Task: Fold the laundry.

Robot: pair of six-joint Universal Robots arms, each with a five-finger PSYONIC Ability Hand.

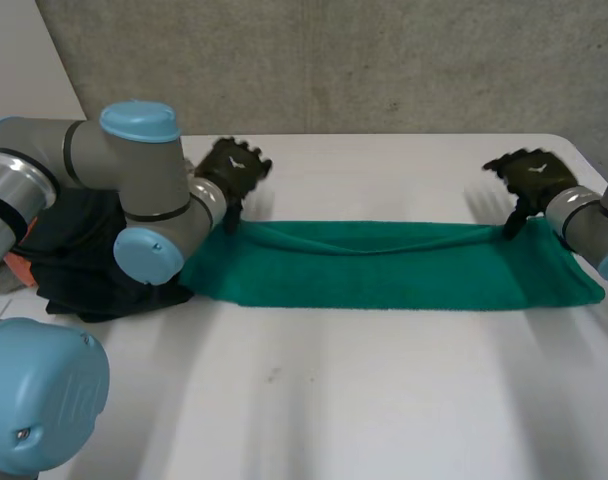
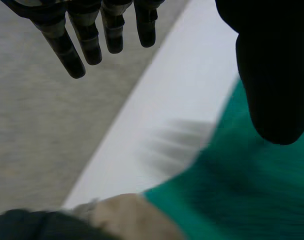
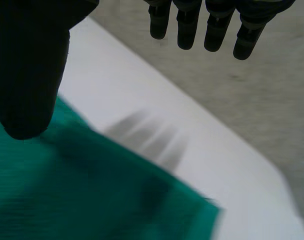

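green towel [image 1: 384, 270]: left hand [image 1: 234, 168], right hand [image 1: 532, 175] splayed at far corners

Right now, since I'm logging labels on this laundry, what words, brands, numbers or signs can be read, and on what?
No text can be read here.
Left robot hand: small white mark on its back, too small to read.
Right robot hand: a like mark, too small to read.
Green towel: no label or print showing.
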